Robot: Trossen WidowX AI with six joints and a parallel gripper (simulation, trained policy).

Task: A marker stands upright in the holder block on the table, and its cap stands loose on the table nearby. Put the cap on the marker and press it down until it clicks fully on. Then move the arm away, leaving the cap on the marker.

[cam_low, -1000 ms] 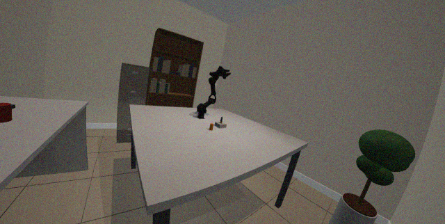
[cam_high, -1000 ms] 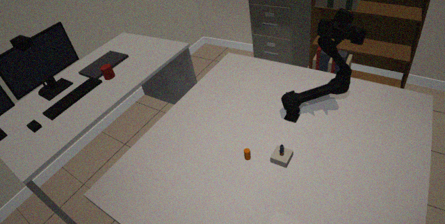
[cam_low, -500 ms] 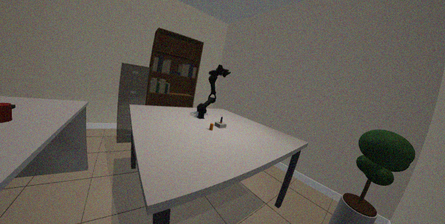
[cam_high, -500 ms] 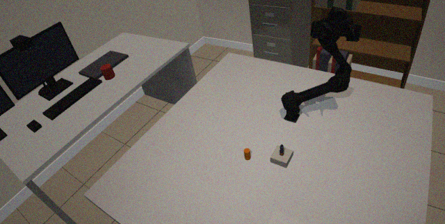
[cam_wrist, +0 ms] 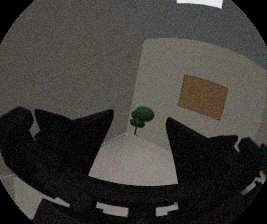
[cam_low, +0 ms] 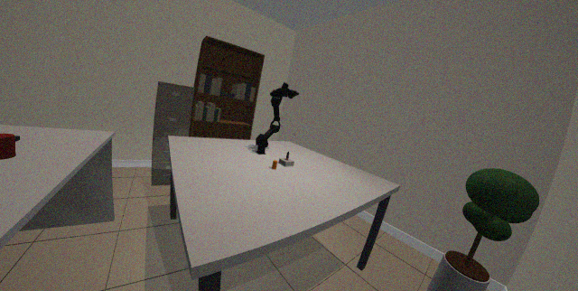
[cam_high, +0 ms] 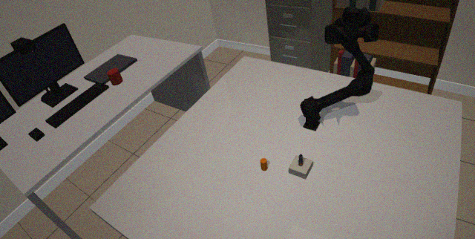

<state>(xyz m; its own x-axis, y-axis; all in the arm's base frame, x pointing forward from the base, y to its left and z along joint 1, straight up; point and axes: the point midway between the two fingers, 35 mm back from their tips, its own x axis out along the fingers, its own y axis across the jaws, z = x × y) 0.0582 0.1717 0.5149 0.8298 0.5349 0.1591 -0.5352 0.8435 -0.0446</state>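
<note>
Risk: descending from this height, a wobbling gripper [cam_wrist: 140, 117] could tip the loose cap [cam_high: 263, 165] [cam_low: 275, 164]. Cap stands on the surface [cam_high: 208, 179] [cam_low: 235, 201] beside the holder block [cam_high: 297, 172] [cam_low: 286, 163], well below the gripper (released, nothing between its fingers), which is high beyond the block.

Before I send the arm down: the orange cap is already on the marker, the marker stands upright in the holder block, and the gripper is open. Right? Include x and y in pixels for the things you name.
Not quite: the orange cap [cam_high: 263, 165] [cam_low: 275, 164] stands on the table beside the holder block [cam_high: 299, 173] [cam_low: 286, 163], as the top view shows. The rest is right.
</note>
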